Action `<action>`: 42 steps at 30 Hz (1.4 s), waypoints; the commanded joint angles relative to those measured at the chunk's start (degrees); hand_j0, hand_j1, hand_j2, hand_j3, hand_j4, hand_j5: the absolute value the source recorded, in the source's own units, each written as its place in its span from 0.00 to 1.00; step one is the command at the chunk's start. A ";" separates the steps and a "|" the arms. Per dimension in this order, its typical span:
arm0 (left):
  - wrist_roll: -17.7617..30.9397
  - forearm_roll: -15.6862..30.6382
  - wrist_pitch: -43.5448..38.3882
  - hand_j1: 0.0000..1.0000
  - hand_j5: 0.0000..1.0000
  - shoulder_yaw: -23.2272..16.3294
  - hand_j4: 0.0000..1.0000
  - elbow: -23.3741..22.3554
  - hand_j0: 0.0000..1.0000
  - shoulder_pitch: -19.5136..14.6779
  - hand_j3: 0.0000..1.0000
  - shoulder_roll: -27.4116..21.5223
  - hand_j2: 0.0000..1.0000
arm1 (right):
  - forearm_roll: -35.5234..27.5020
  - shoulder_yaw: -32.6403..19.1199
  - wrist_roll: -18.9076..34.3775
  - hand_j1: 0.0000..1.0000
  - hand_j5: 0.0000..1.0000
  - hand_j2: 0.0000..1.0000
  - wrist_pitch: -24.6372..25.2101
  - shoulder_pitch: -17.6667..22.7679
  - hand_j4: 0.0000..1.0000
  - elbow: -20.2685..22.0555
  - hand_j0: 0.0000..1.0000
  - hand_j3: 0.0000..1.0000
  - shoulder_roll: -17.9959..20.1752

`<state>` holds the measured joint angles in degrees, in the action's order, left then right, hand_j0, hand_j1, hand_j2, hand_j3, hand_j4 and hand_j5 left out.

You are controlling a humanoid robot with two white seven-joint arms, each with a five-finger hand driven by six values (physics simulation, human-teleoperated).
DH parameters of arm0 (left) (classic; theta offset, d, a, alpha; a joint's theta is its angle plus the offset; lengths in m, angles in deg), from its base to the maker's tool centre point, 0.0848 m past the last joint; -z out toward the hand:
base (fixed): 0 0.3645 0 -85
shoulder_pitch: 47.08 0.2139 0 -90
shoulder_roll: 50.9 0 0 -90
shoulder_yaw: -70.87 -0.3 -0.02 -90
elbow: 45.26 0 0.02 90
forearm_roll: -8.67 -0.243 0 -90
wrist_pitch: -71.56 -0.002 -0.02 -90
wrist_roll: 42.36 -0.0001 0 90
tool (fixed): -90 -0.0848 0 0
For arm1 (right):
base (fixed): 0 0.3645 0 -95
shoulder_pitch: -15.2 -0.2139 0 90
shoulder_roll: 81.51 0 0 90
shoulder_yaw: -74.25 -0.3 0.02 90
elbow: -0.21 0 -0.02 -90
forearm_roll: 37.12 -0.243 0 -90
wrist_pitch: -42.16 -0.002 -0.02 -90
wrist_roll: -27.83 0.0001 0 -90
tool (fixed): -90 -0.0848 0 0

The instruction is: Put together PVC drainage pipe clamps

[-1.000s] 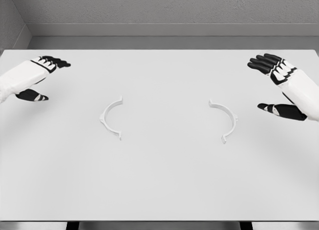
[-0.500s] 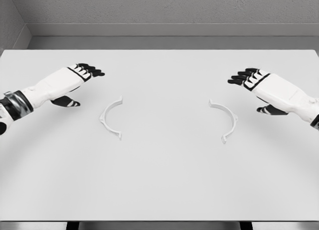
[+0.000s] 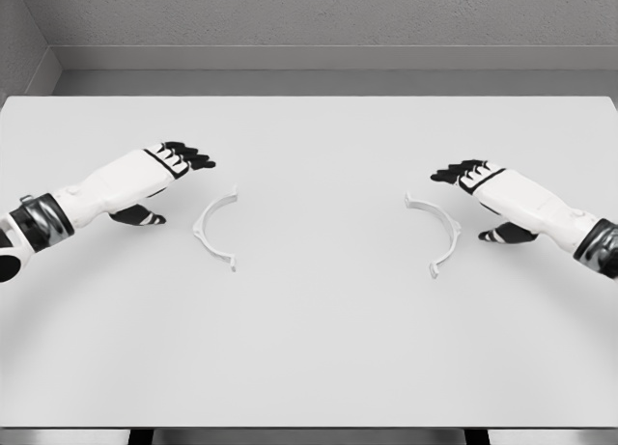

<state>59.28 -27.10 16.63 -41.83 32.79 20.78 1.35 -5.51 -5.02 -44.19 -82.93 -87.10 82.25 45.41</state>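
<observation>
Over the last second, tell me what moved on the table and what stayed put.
Both hands moved inward. The left hand came in from the left edge to just beside the left clamp half; the right hand came in and down toward the right clamp half. Both are open and neither touches a part. The two clamp halves lie where they were on the table, apart.

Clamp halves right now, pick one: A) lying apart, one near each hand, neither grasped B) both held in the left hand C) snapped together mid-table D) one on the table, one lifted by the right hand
A: the left clamp half and the right clamp half lie apart on the table, with the left hand and right hand open beside them, grasping nothing.
</observation>
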 commanded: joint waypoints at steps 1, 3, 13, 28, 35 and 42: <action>-0.04 0.44 -0.06 1.00 1.00 0.03 1.00 0.44 1.00 0.00 1.00 -0.13 1.00 | -0.50 -0.01 0.04 1.00 1.00 1.00 0.09 0.00 1.00 -0.39 1.00 1.00 -0.44; -0.04 0.36 -0.06 1.00 1.00 0.03 1.00 0.44 1.00 0.18 1.00 -0.13 1.00 | -0.50 0.07 0.04 1.00 1.00 1.00 0.09 -0.44 1.00 -0.48 1.00 1.00 -0.62; -0.04 0.09 -0.06 1.00 1.00 -2.17 1.00 0.09 1.00 0.09 1.00 0.49 1.00 | -0.50 2.80 0.04 1.00 1.00 1.00 0.09 -3.69 1.00 -5.31 1.00 1.00 -2.29; -0.04 -0.08 -0.06 1.00 1.00 -2.87 1.00 -0.17 1.00 -0.35 1.00 1.54 1.00 | -0.42 3.85 0.04 1.00 1.00 1.00 0.09 -4.40 1.00 -5.84 1.00 1.00 -2.38; -0.04 -0.52 -0.06 1.00 1.00 -3.57 1.00 -0.44 1.00 -0.61 1.00 2.77 1.00 | -0.42 4.73 0.13 1.00 1.00 1.00 0.09 -5.36 1.00 -6.10 1.00 1.00 -2.64; -0.04 -1.14 -0.06 1.00 1.00 -3.66 1.00 -0.44 1.00 -0.70 1.00 3.56 1.00 | -0.42 5.44 0.13 1.00 1.00 1.00 0.09 -6.15 1.00 -6.72 1.00 1.00 -2.73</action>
<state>59.29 -28.50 16.62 -45.51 32.34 19.90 4.72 -5.53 0.19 -44.04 -82.92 -93.26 75.61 42.66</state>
